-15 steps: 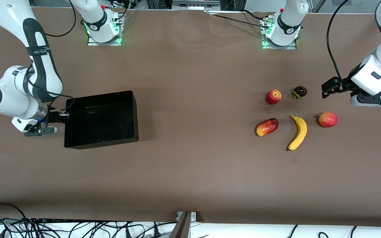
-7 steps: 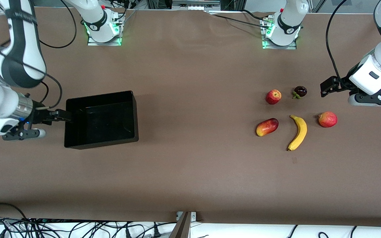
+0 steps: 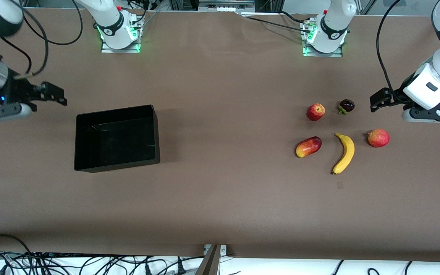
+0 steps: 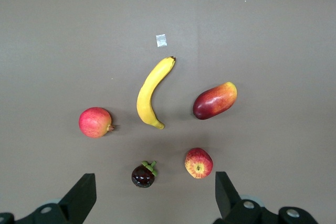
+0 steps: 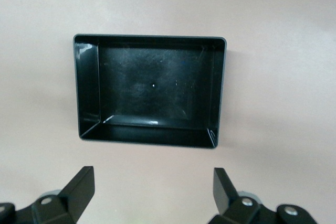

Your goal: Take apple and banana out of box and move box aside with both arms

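The black box stands empty on the table toward the right arm's end; it also shows in the right wrist view. My right gripper is open and empty, up in the air over bare table just off the box's corner. The yellow banana and the small red apple lie toward the left arm's end. My left gripper is open and empty, high over the table beside these fruits.
A red-and-yellow mango lies beside the banana. A round red fruit with a crown tip and a dark mangosteen lie close by. A small paper scrap lies nearer the front camera than the banana.
My right gripper has left the box's end wall, risen and moved toward the robots' bases. The box has stayed in place. The left arm has barely moved.
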Controlling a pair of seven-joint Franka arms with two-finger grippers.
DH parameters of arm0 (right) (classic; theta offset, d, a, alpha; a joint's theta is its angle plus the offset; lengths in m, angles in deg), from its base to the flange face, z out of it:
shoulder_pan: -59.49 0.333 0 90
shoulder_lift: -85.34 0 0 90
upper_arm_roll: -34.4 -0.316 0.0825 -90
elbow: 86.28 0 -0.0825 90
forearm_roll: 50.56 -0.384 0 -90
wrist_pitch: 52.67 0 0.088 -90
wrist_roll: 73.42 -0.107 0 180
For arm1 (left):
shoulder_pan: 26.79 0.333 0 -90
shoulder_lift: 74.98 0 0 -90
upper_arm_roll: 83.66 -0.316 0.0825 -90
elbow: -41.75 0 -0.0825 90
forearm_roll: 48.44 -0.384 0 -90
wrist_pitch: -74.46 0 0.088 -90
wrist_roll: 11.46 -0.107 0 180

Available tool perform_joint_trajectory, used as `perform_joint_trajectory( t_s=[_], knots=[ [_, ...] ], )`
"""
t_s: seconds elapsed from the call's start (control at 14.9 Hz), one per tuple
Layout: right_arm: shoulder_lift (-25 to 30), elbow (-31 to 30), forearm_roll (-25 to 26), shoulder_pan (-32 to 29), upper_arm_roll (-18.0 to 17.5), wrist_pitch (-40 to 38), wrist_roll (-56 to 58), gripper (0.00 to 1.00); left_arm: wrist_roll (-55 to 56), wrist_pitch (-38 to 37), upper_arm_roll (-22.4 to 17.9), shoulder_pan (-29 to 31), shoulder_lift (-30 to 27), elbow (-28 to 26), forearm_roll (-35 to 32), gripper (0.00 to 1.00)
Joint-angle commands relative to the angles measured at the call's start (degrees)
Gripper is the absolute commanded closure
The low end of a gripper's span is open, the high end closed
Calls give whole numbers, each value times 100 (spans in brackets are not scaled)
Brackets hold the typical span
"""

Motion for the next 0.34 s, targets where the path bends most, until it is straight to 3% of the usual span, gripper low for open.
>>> perform_joint_trajectory(
  t_s=[0.0, 0.27],
  knots=[
    [152, -83, 169, -190, -299, -126, -92, 0, -100, -130, -25, -54, 36, 137, -134, 0],
    [117, -48, 248, -208, -318, -117, -101, 0, -100, -130, -25, -54, 36, 137, -134, 0]
  ],
)
